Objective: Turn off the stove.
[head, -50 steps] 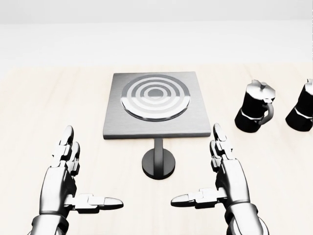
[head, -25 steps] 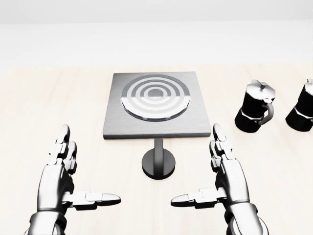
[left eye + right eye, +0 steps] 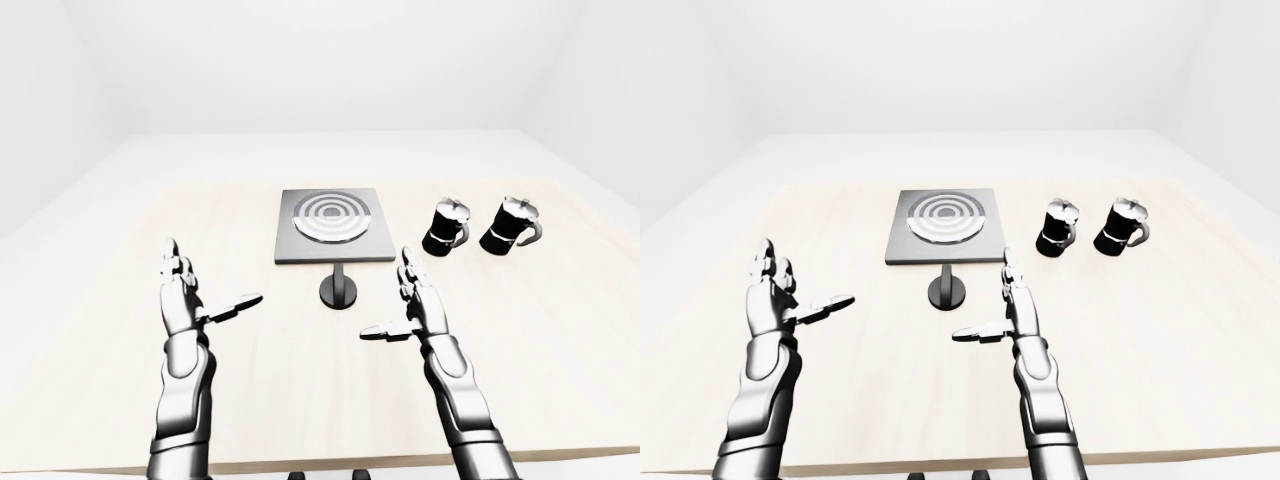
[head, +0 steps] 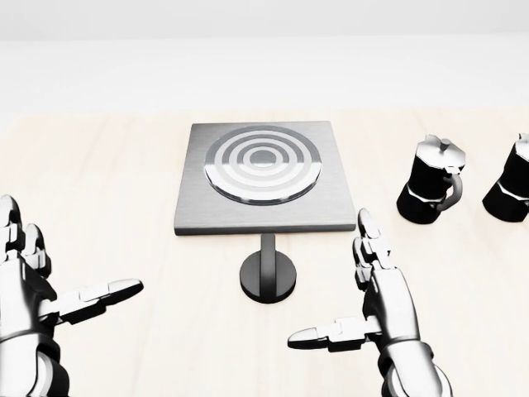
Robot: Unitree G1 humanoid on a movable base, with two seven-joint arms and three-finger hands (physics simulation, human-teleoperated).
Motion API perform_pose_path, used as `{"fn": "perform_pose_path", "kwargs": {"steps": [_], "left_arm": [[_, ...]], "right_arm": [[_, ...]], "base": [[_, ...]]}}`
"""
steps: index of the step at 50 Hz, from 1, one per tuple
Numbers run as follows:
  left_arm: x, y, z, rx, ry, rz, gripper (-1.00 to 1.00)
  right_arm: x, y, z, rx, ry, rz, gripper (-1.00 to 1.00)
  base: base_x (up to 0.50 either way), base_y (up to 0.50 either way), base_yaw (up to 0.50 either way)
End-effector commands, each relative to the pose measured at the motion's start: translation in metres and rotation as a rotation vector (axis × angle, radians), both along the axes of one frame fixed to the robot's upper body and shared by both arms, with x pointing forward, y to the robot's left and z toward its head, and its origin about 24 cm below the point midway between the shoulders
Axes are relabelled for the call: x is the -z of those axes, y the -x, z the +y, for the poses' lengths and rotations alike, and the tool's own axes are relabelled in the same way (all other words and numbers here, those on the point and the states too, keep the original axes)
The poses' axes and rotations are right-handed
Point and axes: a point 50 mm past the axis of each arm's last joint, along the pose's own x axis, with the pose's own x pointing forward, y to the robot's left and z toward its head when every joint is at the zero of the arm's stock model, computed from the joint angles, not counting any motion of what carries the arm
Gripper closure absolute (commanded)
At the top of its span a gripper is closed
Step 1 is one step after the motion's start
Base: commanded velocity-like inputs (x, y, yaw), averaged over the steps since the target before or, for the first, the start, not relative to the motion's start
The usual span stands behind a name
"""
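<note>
The stove (image 4: 264, 175) is a grey square plate with a ringed burner (image 4: 262, 162), lying on the pale wooden table (image 4: 116, 182). Its round black knob (image 4: 268, 275) with an upright handle sits just below the plate's lower edge. My right hand (image 4: 343, 289) is open, to the lower right of the knob, thumb pointing left toward it, touching nothing. My left hand (image 4: 50, 277) is open at the left edge of the head view, well left of the knob, fingers spread and empty.
Two black-and-silver moka pots stand right of the stove, one (image 4: 431, 192) nearer it and the other (image 4: 511, 187) at the head view's right edge. The table's near edge (image 3: 320, 465) runs along the bottom of the left-eye view.
My left hand has swung out to the left and a little up, away from the knob. The right hand and the stove have stayed put.
</note>
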Motion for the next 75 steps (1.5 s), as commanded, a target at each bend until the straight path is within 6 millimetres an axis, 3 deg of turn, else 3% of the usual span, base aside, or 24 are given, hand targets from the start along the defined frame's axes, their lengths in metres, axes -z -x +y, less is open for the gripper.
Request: {"fn": "perform_pose_path", "kwargs": {"steps": [1,13,21,36,54,75], "left_arm": [[-0.011,0.006,0.029,-0.166,0.045,-0.042,-1.0],[-0.017,0.025,0.054,-0.295,0.097,-0.133,-1.0],[-0.011,0.037,0.069,-0.363,0.046,-0.081,-1.0],[-0.005,0.082,0.104,-0.495,0.035,-0.077,-1.0],[0.01,0.088,0.13,-0.615,0.068,0.043,-1.0],[0.011,0.085,0.13,-0.636,0.056,0.054,-1.0]], "right_arm": [[-0.001,0.0,0.001,-0.001,0.002,0.0,-1.0],[0.0,0.0,0.0,0.002,0.006,-0.003,-1.0],[0.0,0.0,0.0,0.001,0.011,-0.001,-1.0],[-0.002,0.0,0.001,0.002,0.021,-0.01,-1.0],[0.001,-0.001,0.003,-0.005,0.043,0.008,-1.0],[0.002,-0.002,0.002,0.008,0.05,0.025,-1.0]], "base": [[0.0,0.0,0.0],[0.0,0.0,0.0],[0.0,0.0,0.0],[0.0,0.0,0.0],[0.0,0.0,0.0],[0.0,0.0,0.0]]}}
